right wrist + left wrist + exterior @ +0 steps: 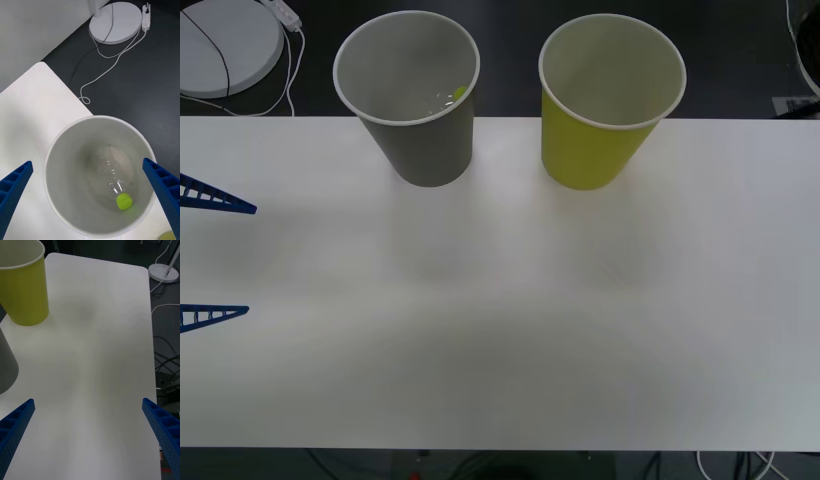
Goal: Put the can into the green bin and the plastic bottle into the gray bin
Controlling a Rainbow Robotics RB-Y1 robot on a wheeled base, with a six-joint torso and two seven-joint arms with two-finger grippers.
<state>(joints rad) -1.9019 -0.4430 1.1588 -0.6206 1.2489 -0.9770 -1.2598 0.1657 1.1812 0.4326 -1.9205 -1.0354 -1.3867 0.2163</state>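
- The plastic bottle (112,176) lies inside the gray bin (425,150), cap (124,201) up.
- The green bin (595,150) stands beside it on the white table (510,330).
- The right gripper (90,191) hangs above the gray bin, spread wide, holding nothing.
- The left gripper (246,260) (wide open, empty) sits at the table's left edge.
- Dark floor behind: a round white lamp base (225,45), cables.

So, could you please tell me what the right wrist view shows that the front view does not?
Right wrist view alone: the clear crinkled plastic bottle lying inside the large gray paper cup, the right tool open above it.

Front view alone: the whole yellow-green paper cup, and the left tool open at the table's left edge.

Both: the gray cup, the bottle's lime cap, and the white table.
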